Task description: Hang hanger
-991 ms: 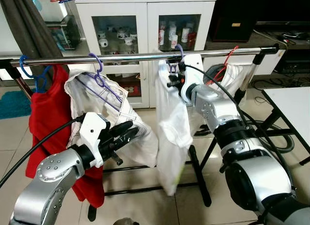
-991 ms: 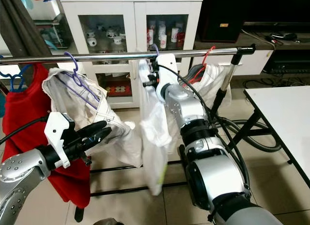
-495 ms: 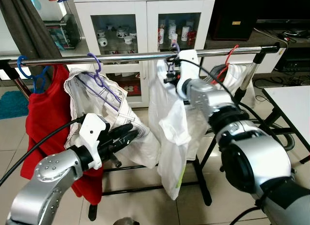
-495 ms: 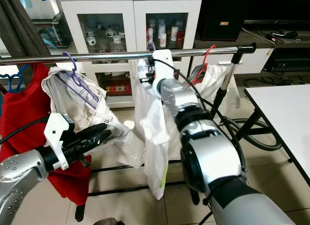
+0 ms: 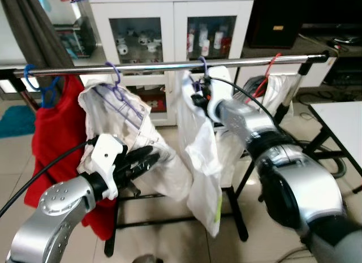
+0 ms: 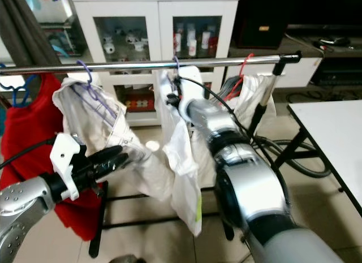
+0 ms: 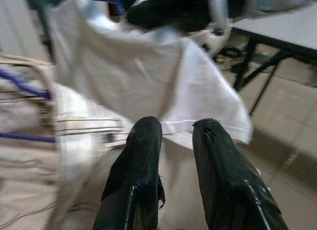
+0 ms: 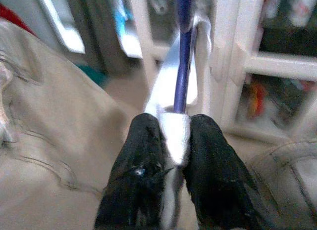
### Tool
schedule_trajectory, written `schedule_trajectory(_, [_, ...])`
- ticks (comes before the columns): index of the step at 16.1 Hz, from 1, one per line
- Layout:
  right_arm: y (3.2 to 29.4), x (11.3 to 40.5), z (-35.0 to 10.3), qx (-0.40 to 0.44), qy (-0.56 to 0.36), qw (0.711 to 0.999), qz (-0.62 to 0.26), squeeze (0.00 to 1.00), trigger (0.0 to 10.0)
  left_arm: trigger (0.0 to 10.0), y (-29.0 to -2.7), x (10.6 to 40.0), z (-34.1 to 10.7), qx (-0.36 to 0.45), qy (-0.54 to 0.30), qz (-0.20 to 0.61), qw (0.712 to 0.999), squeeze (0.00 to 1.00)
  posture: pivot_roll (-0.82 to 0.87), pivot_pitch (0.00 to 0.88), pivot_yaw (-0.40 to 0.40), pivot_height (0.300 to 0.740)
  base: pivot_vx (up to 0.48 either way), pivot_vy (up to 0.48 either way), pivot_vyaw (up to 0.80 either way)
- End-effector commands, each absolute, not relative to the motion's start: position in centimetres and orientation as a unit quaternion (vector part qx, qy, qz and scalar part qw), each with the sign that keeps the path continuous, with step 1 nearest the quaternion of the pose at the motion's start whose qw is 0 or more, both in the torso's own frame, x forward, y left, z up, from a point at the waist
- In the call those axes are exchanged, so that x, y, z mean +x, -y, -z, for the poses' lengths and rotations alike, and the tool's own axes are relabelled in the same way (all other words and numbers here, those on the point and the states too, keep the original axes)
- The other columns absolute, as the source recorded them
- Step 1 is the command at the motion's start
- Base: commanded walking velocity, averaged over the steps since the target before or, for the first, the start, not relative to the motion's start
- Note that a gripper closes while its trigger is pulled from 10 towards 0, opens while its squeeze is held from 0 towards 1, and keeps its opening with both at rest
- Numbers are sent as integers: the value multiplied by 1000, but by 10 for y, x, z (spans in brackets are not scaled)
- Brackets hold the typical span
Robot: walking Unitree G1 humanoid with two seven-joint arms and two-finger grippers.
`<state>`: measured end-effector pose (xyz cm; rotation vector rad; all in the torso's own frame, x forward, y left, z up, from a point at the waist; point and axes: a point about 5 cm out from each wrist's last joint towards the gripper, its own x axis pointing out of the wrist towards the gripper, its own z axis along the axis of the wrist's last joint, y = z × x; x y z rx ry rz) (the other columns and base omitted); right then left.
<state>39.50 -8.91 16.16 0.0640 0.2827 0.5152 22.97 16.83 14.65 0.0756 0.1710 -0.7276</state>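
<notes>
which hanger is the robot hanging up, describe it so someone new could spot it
Look along the silver clothes rail in front of the white cabinet. Near its middle hangs a white shirt on a purple hanger, pinched at the neck by the right gripper. Its neighbours are a purple hanger and a red hanger, neither held.

Four hangers on one metal rail [image 5: 141, 65]: blue hanger [image 5: 35, 82], purple hanger [image 5: 116, 85], another purple hanger [image 8: 183, 52] pinched in my right gripper [image 8: 174, 141], red hanger [image 5: 267, 70]. Four garments: one red [image 5: 54, 133], three white/cream. One cabinet [image 5: 169, 25].
</notes>
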Motion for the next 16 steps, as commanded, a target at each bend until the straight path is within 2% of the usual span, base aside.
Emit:
schedule_trajectory(1, [101, 386, -184, 66, -65, 947, -307, 1000, 10000, 10000, -168, 235, -149, 46, -75, 346, 934, 0, 60, 0, 77, 740, 0, 0, 0])
schedule_trajectory(2, [103, 384, -185, 71, -63, 945, -312, 1000, 10000, 10000, -167, 235, -149, 45, -74, 347, 934, 0, 60, 0, 77, 740, 0, 0, 0])
schedule_trajectory(4, [122, 359, -190, 90, -33, 940, -327, 1000, 10000, 10000, -165, 239, -149, 49, -70, 352, 932, 0, 38, 0, 97, 740, 0, 0, 0])
schedule_trajectory(6, [148, 305, -206, 131, 19, 927, -352, 1000, 10000, 10000, -164, 247, -151, 51, -59, 332, 940, 0, 14, 0, 115, 740, 0, 0, 0])
schedule_trajectory(7, [156, 293, -203, 131, 22, 935, -328, 1000, 10000, 10000, -167, 249, -151, 49, -63, 305, 949, 0, 14, 0, 113, 740, 0, 0, 0])
schedule_trajectory(8, [161, 277, -191, 134, 8, 943, -304, 1000, 10000, 10000, -171, 252, -154, 40, -59, 264, 962, 1000, 14, 0, 103, 740, 0, 0, 0])
schedule_trajectory(10, [159, 255, -164, 123, -27, 956, -264, 1000, 10000, 10000, -175, 259, -166, 44, -28, 210, 976, 1000, -23, 0, 122, 740, 0, 0, 0])
schedule_trajectory(12, [150, 231, -148, 99, -38, 963, -249, 1000, 10000, 10000, -172, 272, -165, 71, -28, 162, 984, 1000, -18, 0, 111, 740, 0, 0, 800])
schedule_trajectory(13, [149, 231, -147, 95, -35, 965, -242, 1000, 10000, 10000, -173, 273, -165, 75, -30, 161, 984, 1000, -17, 0, 110, 740, 0, 0, 800])
schedule_trajectory(14, [152, 236, -151, 91, -21, 972, -214, 1000, 10000, 10000, -170, 272, -166, 71, -18, 170, 983, 294, -4, 0, 101, 740, 0, 0, 800])
schedule_trajectory(15, [154, 237, -150, 74, -21, 977, -201, 1000, 10000, 10000, -171, 271, -165, 65, -17, 166, 984, 204, -4, 0, 101, 740, 0, 0, 800])
schedule_trajectory(16, [155, 238, -151, 47, -19, 980, -192, 1000, 10000, 10000, -172, 266, -162, 51, -19, 163, 985, 196, -2, 0, 97, 740, 0, 0, 800])
